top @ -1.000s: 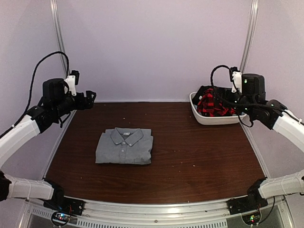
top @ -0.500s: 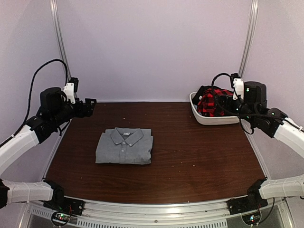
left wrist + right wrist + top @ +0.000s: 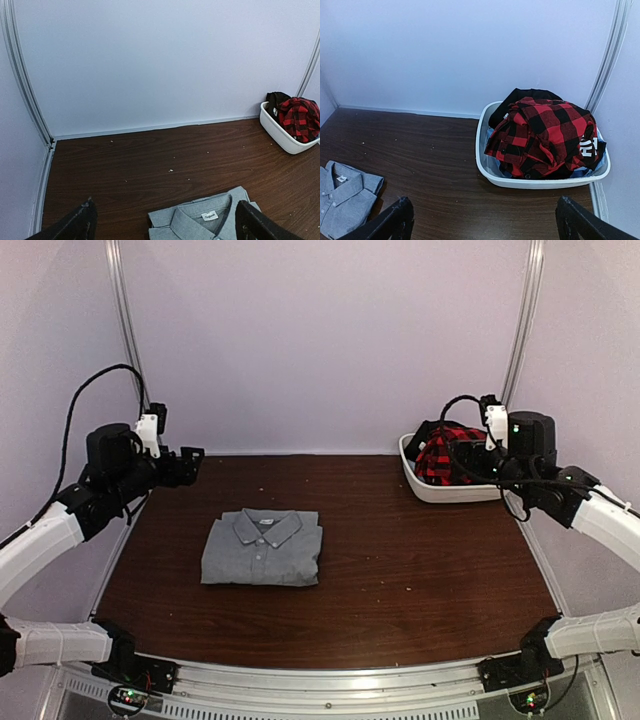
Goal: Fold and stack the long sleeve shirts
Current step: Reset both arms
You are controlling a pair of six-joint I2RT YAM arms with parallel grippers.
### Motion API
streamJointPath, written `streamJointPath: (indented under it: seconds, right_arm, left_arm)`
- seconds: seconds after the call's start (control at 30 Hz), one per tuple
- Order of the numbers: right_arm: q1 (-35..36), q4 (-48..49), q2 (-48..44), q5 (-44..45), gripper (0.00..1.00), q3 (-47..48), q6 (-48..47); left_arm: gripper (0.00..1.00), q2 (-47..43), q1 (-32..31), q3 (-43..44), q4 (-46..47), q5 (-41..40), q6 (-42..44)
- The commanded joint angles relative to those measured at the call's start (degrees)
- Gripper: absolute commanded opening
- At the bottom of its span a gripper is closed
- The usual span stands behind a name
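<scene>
One folded grey shirt point(image 3: 262, 550), one white basket point(image 3: 445, 492).

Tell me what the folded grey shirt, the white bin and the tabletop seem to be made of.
Folded grey shirt: woven cloth, matte, soft creased edges.
White bin: likely moulded plastic, smooth with a slight sheen and rounded rim.
Tabletop: dark wood or wood-look laminate, streaky grain; cannot tell which.

Overhead and wrist views sharing shirt point(image 3: 262, 548)
</scene>
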Motion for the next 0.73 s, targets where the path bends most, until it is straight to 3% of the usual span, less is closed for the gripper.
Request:
streamJointPath:
  seconds: [0.0,0.7]
  right_arm:
    - [-0.4,1.8,0.3,-0.3,1.00,-0.3,0.3]
    - [-0.4,2.1,-0.2,-0.3,1.00,-1.7,0.6]
  left_arm:
    - [0.98,0.2,0.3,0.4,2.4,0.3,0.1]
    - [0.98,0.2,0.3,0.7,1.8,0.0,0.2]
